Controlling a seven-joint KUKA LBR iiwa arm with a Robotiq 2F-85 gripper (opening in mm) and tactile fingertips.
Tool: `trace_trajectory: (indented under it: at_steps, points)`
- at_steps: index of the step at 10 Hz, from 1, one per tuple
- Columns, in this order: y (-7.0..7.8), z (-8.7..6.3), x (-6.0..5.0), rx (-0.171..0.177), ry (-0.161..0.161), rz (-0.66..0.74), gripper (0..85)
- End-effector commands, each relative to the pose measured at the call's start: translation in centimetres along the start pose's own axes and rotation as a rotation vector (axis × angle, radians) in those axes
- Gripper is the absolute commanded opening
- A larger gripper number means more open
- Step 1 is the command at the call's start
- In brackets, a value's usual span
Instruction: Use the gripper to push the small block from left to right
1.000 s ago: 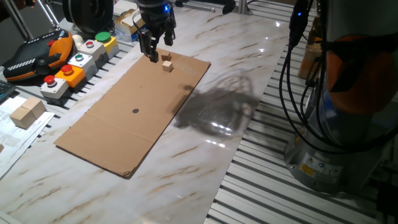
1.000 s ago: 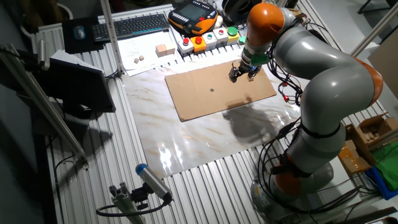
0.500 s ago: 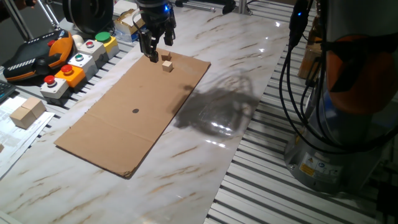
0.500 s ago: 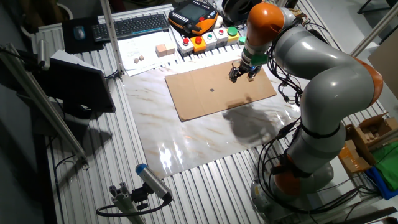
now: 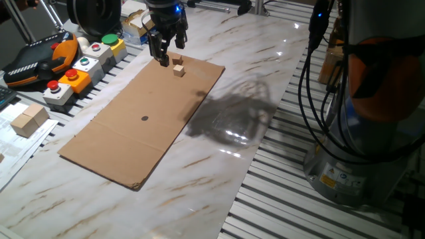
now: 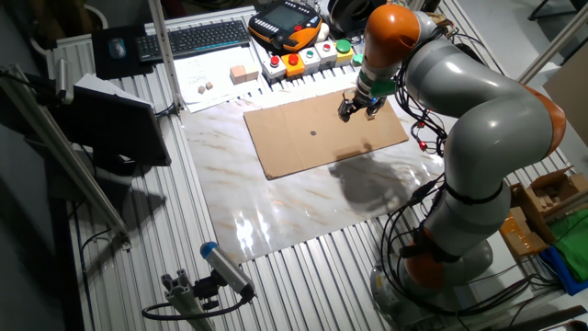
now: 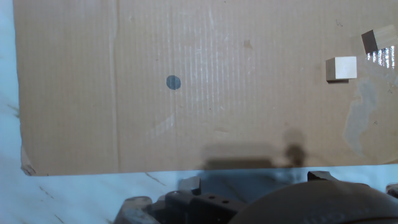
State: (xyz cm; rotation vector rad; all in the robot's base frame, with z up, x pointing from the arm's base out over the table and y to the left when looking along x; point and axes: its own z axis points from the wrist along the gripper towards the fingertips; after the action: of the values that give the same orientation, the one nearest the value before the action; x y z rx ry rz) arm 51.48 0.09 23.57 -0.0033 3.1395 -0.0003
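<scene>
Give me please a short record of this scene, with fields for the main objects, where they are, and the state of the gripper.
surface: cardboard sheet lying on a marbled table
blocks: two small wooden blocks at the far end of the sheet
mark: dark dot near the middle of the sheet
gripper: gripper beside the blocks; not touching them
gripper jaws: open
beside table: button boxes

- Flat brown corrugated cardboard sheet (image 5: 143,116) w/ one dark round dot (image 7: 173,82).
- Small pale tan wooden block (image 5: 178,70).
- White marble counter (image 5: 219,143), tan veins.
- Black hand (image 5: 163,54), blue light above.
- Arm (image 6: 459,101): grey, orange joints.
</scene>
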Motion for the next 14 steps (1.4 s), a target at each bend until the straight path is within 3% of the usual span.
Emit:
trace_trajectory:
  at_steps: [1, 7, 14]
  points:
    - [0.0, 0.0, 0.0, 0.036, -0.062, 0.106, 1.0]
    - [0.0, 0.1, -0.1, 0.034, -0.054, 0.103, 1.0]
    - [-2.0, 4.0, -0.8, -0.001, -0.049, 0.109, 1.0]
